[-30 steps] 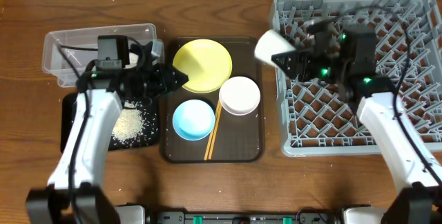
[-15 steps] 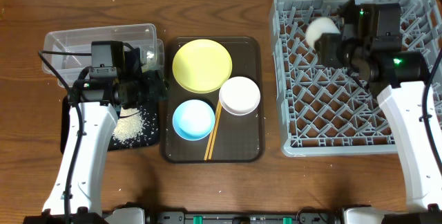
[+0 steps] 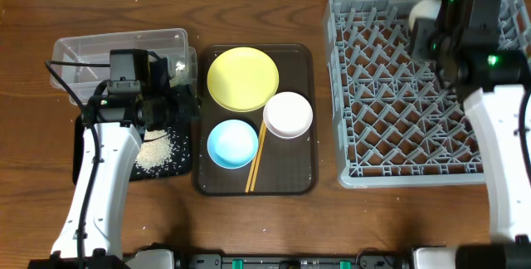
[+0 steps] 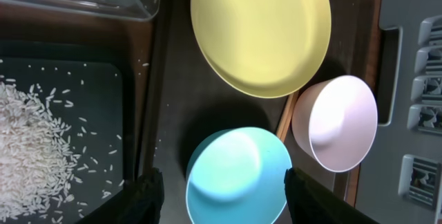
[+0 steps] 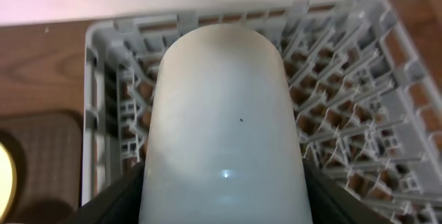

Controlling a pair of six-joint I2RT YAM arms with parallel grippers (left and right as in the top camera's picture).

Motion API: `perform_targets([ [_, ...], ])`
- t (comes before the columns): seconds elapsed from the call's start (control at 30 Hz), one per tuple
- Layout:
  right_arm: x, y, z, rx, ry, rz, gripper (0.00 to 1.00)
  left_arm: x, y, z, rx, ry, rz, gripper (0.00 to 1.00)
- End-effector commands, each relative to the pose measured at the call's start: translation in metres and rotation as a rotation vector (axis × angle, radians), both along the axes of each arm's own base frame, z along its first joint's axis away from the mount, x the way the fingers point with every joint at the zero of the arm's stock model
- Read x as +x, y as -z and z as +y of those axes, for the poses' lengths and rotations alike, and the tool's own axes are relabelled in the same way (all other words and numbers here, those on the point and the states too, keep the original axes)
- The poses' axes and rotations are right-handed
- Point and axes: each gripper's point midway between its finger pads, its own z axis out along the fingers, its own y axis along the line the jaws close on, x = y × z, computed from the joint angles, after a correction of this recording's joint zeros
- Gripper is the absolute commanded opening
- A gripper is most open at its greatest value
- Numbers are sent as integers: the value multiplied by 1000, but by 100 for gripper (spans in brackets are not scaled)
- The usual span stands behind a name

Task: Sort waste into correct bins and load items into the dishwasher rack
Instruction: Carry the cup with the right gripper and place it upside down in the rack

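Right pincer (image 5: 221,207) clenched on small white cup (image 5: 221,113). Cup's long side points away from pincer, over back edge of dishwasher rack (image 3: 398,111). Pegs just below. Left pincer (image 4: 222,191) released, empty, above edge of black tray.

dark brown serving tray (image 3: 290,173) on a brown wooden table (image 3: 249,3)

small white cup (image 5: 221,113) is held in the right gripper (image 5: 221,198) over the far edge of the grey dishwasher rack (image 3: 398,136); yellow plate (image 3: 242,78), light blue bowl (image 3: 232,143) and white bowl (image 3: 288,114) sit upright on the brown tray (image 3: 290,178), chopsticks (image 3: 257,159) between the bowls; rice scraps (image 3: 154,150) lie heaped in the black tray (image 3: 181,159), beside the clear tub (image 3: 83,53)
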Motion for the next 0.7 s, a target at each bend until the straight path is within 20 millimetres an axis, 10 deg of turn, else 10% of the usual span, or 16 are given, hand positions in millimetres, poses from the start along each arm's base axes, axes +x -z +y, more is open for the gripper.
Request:
perform_targets([
  [0.0,24,4,-5,-35,7,33,1,1,-4,4,18,2,-14,59],
  [0.27,63,52,-8,-30,8,140,1,-1,-3,3,18,2,-7,59],
  [0.67,31,87,-3,4,3,333,1,-2,-1,7,37,-8,3,59],
])
